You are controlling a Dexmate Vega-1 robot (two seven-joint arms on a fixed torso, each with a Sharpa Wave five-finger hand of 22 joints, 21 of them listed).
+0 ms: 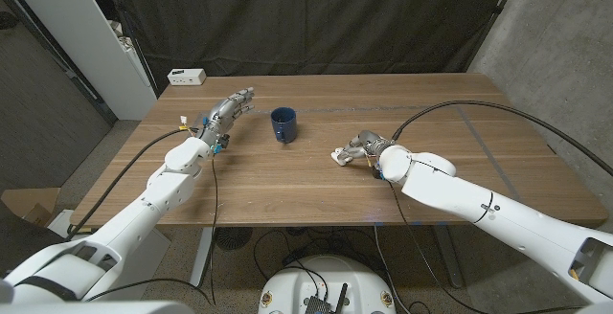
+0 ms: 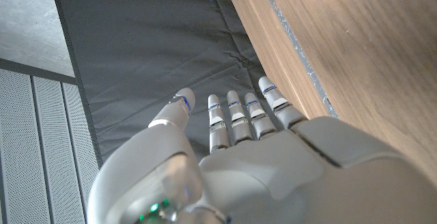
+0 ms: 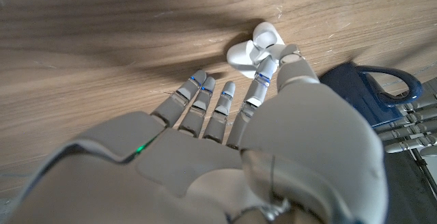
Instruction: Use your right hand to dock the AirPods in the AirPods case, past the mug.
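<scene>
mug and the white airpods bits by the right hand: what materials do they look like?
Mug: likely glazed ceramic, dark blue with a slight sheen on its handle; could be enamel. AirPods: glossy white moulded plastic, smooth and rounded, with soft highlights. Table: matte wood grain.

Wooden desk, plain brown top. Small white box sitting at desk's far left corner. Black curtain hanging behind desk. White shelf unit left of curtain.
</scene>
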